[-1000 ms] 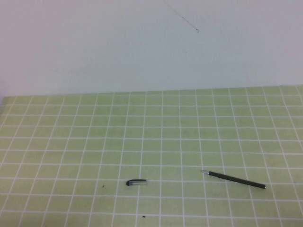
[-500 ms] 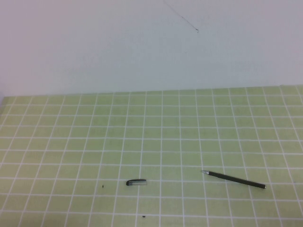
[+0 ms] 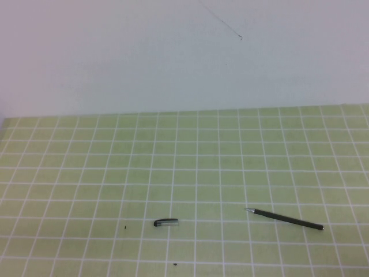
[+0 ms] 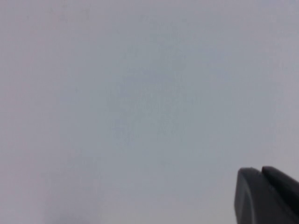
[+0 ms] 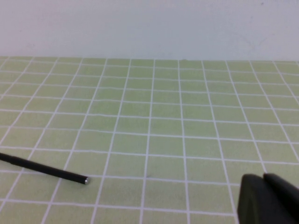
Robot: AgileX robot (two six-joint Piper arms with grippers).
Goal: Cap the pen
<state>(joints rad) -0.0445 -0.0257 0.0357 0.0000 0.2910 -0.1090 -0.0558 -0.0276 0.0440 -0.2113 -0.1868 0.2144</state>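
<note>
Pen lies flat on the green gridded counter, uncapped, silvery tip toward the cap, which lies well apart from it. Right gripper is out of the high view, near the pen's blunt end and apart from it; left gripper faces a blank wall. Both grippers are shut.

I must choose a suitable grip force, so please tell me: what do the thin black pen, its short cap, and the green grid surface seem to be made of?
Thin black stick pen: probably plastic, dull black, with a silvery, likely metal tip.
Short stubby black cap: apparently plastic; a pale glint suggests slight gloss.
Green grid mat: matte, no reflections; material uncertain.
Left gripper faces a blank wall; right gripper hovers over the mat.
</note>
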